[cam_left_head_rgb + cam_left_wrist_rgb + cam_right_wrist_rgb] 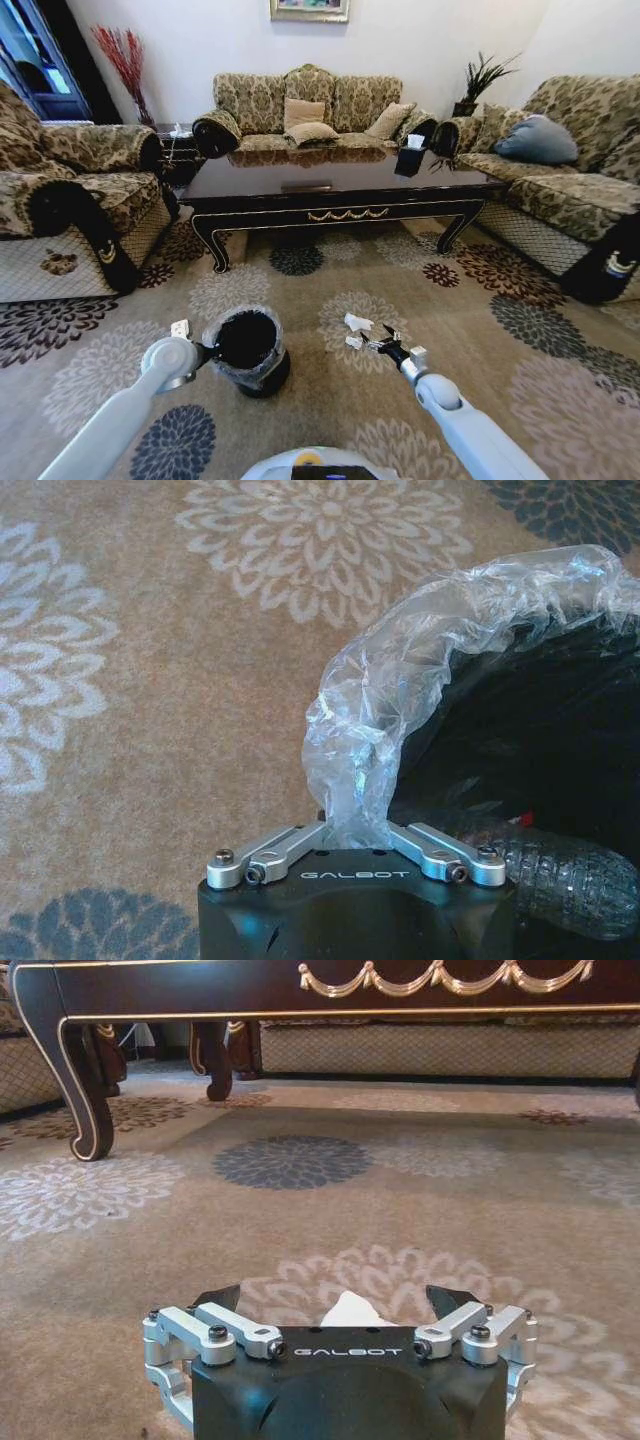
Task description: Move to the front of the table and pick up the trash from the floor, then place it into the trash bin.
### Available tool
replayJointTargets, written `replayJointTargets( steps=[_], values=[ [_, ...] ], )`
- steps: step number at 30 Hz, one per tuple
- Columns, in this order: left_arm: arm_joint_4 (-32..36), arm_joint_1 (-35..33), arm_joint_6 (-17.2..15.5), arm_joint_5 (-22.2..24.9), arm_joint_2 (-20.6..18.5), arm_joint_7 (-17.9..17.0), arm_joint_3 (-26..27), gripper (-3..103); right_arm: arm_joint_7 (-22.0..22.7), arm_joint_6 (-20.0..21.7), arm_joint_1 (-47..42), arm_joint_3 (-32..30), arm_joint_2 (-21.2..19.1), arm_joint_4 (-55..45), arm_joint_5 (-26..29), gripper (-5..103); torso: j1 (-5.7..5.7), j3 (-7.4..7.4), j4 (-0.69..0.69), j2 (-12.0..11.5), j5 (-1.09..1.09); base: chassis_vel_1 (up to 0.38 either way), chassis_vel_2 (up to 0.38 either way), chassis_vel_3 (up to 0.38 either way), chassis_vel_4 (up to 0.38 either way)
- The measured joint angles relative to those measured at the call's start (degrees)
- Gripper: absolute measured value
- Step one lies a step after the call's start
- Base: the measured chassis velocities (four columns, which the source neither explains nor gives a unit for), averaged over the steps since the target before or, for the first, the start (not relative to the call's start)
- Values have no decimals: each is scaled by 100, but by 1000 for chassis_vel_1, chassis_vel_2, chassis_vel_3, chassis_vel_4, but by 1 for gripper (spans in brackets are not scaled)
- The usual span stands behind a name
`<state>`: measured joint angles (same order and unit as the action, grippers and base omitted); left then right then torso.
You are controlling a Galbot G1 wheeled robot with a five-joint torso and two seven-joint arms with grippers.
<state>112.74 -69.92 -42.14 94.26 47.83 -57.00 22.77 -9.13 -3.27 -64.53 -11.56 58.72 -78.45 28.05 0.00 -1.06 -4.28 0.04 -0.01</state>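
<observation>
The black trash bin [248, 345] with its clear liner [420, 670] stands on the carpet in front of the dark table [340, 185]. My left gripper [207, 352] is shut on the bin's lined rim [355, 815]. A clear plastic bottle [565, 875] lies inside the bin. To the bin's right, two white paper scraps [357, 323] [353, 342] lie on the floor. My right gripper [378, 343] is low over them and open, with one scrap [350, 1310] between its spread fingers [222, 1297].
The table's gold-trimmed apron [300, 985] and curved leg [85, 1110] stand beyond the right gripper, across open carpet. Patterned sofas [300, 105] ring the table, with armchairs at left [70, 200] and right [570, 180].
</observation>
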Motion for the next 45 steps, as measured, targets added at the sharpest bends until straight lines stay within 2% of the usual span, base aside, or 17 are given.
replayJointTargets(
  steps=[9,16,17,33,35,36,37,39,40,43,44,45],
  values=[
    [119,-234,2,20,-40,9,131,0,-235,-51,396,283,400,841,-99,100,0,0,0,0,1,0,0,0,0],
    [216,-321,2,17,-3,3,130,0,-358,-218,659,467,464,1491,-355,96,0,0,-1,0,1,0,0,0,0],
    [233,-358,2,17,-8,3,154,0,-385,-260,702,477,488,1637,-433,90,0,0,-1,0,0,0,0,0,0],
    [385,-573,1,33,-84,12,364,0,-515,-488,1080,545,831,2539,-769,88,0,0,1,0,1,0,0,0,0],
    [387,-583,1,37,-98,14,396,0,-514,-491,1124,565,851,2580,-802,75,0,0,0,0,1,0,0,0,0],
    [387,-584,0,37,-100,15,401,0,-512,-491,1136,570,852,2581,-837,75,0,0,0,0,1,0,0,0,0],
    [386,-585,1,37,-100,18,403,0,-509,-493,1150,577,850,2581,-899,70,0,0,1,0,1,0,0,0,0],
    [381,-586,1,37,-98,23,403,0,-509,-498,1155,588,843,2581,-947,70,0,0,1,0,1,0,0,0,0],
    [368,-586,1,36,-81,25,403,0,-508,-502,1156,616,825,2580,-1000,59,0,0,0,0,1,0,0,0,0],
    [362,-586,0,35,-58,25,403,0,-508,-504,1156,627,827,2592,-1022,59,0,1,0,0,0,0,0,0,0],
    [360,-583,0,37,-47,32,395,0,-506,-505,1156,627,850,2634,-1024,48,0,0,0,0,0,0,0,0,0],
    [357,-576,0,37,-46,37,390,0,-505,-513,1156,624,873,2671,-1024,48,0,0,0,1,1,0,0,0,0]
  ],
)
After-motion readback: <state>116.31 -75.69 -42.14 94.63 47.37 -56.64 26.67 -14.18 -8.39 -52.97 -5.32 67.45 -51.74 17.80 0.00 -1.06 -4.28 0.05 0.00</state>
